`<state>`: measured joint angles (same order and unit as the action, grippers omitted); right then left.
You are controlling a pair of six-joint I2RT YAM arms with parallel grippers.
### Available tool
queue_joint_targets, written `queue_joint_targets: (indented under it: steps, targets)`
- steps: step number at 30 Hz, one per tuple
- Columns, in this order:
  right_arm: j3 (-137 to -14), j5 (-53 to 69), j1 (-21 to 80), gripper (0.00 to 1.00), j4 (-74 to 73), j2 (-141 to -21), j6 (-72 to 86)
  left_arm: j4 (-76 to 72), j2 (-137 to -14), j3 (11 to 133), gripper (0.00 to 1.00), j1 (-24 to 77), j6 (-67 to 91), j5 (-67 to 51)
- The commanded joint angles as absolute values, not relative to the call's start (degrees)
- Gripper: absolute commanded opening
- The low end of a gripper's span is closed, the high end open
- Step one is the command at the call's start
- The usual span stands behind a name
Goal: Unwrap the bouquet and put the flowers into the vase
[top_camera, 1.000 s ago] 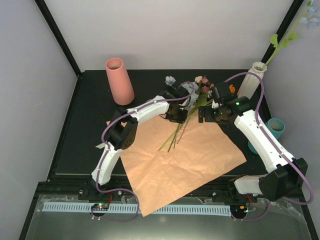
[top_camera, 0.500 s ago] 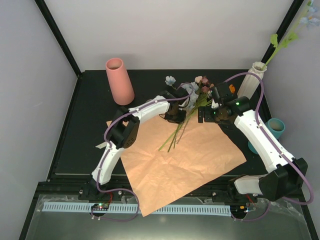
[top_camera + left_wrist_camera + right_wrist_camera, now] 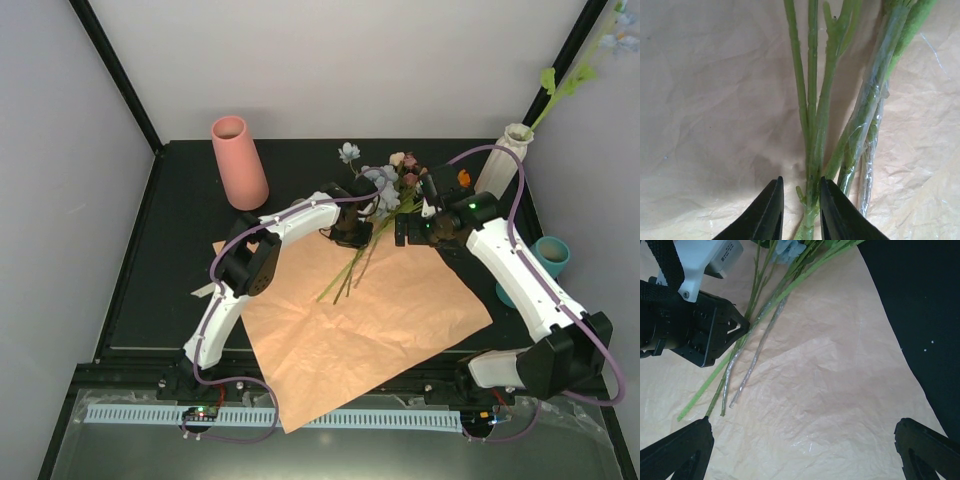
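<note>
Nearest the arm bases, the peach paper (image 3: 370,320) lay opened flat on the black table (image 3: 180,260), so the wrapping was still to be done. The flowers (image 3: 357,262) rested loose across its far half, stem ends pointing toward the left arm's base and blooms over the paper's far edge.

In its wrist view the left gripper (image 3: 800,190) was part open around one thin green stem low down, with the neighbouring stems just beside it. The right gripper (image 3: 802,421) hung above the paper with its jaws spread wide, holding nothing.

These flowers were probably very light, with springy stems that bend and swing rather than stay put. Two of them looked sleeved in glossy film, likely slick under the pads. The blooms seemed soft and easy to crush, so the bare stem a little below the heads was the better place to grip, one stem at a time.

Farther back stood the pink vase (image 3: 238,160) at left and the teal vase (image 3: 550,258) at right. The white vase (image 3: 505,160), in the far right corner, already held one stem, and its narrow neck would call for a careful, upright entry.
</note>
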<state>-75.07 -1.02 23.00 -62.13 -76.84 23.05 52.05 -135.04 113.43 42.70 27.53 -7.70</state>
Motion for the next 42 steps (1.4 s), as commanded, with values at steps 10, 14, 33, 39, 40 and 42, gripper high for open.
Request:
queue_joint_targets:
  steps: [10, 14, 33, 39, 40, 42]
  targets:
    - [-74.9, -0.7, 22.7, 1.0, -61.6, -78.0, 22.7, 51.8, -137.5, 115.3, 0.1, 42.4, 26.7, -9.5]
    - [-74.9, -0.9, 22.7, 1.0, -61.5, -78.0, 22.6, 50.3, -135.0, 114.1, 0.01, 42.3, 26.5, -8.2]
    - [-81.7, 5.2, 22.7, 1.0, -53.6, -75.0, 24.5, 40.0, -106.4, 104.4, 0.02, 33.4, 17.8, -19.0]
    - [-81.3, 5.7, 22.7, 1.0, -43.0, -69.4, 24.3, 35.5, -97.7, 98.5, 0.02, 31.7, 14.0, -27.2]
    - [-80.6, 5.3, 22.8, 1.0, -40.5, -67.9, 24.3, 34.5, -96.6, 97.6, 0.02, 31.6, 13.8, -28.8]
    - [-78.6, 6.8, 22.8, 1.0, -34.8, -65.0, 23.6, 31.4, -93.7, 94.7, 0.02, 31.4, 13.8, -33.7]
